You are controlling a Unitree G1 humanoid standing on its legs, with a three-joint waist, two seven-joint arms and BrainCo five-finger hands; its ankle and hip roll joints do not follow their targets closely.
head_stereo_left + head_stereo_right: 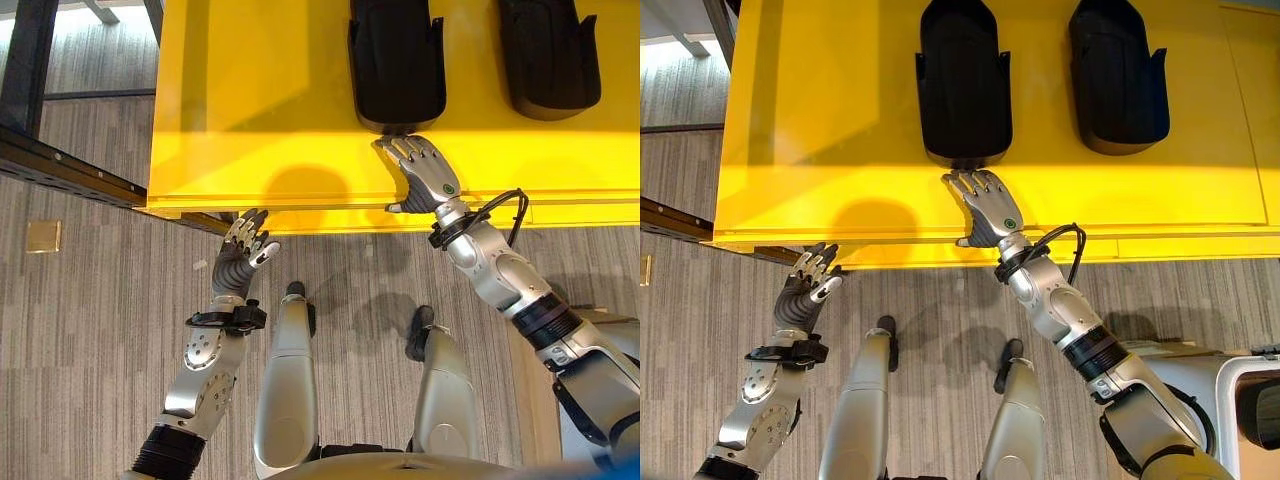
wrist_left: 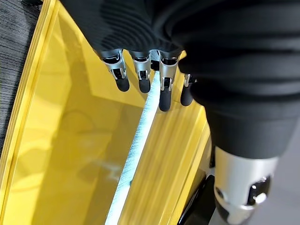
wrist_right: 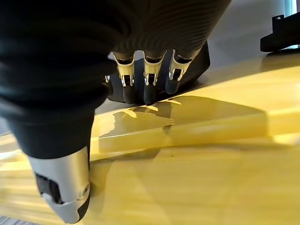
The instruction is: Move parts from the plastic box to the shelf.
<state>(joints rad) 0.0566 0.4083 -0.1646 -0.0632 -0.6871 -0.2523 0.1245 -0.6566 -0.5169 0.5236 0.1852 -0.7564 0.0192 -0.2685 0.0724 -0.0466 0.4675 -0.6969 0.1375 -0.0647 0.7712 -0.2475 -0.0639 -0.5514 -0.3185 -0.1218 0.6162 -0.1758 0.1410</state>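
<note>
- Up at twelve o'clock on the yellow shelf [image 1: 250,110]: two black parts side by side, both cut off by the frame's upper edge, so full length hidden.
- Near black part [image 1: 963,85]: long axis running twelve to six o'clock, rounded end at six, touching or just short of the right hand's fingertips; contact hard to make out from the head views.
- Far black part [image 1: 1118,75]: same twelve-to-six lie, off at two o'clock from the hand, well apart from it.
- Right hand [image 1: 988,208]: flat over the shelf's front strip, fingers straight and spread, pointing to eleven o'clock, holding nothing.
- Fingertips [image 3: 149,93] in the right wrist view: reaching the dark part's [image 3: 187,65] rounded end, with the other black part cropped at the picture's far edge.
- Left hand [image 1: 240,250]: raised at the shelf's front edge, around eight o'clock from the right hand, fingers relaxed and loosely open, empty.
- Left wrist view: fingers [image 2: 164,89] hanging straight over the shelf's yellow surface and a pale strip along its ridged edge.
- Grey carpet [image 1: 90,330] below the shelf at six o'clock.
- White and grey box [image 1: 1240,410] at four o'clock, cut off by the frame, contents impossible to tell.
</note>
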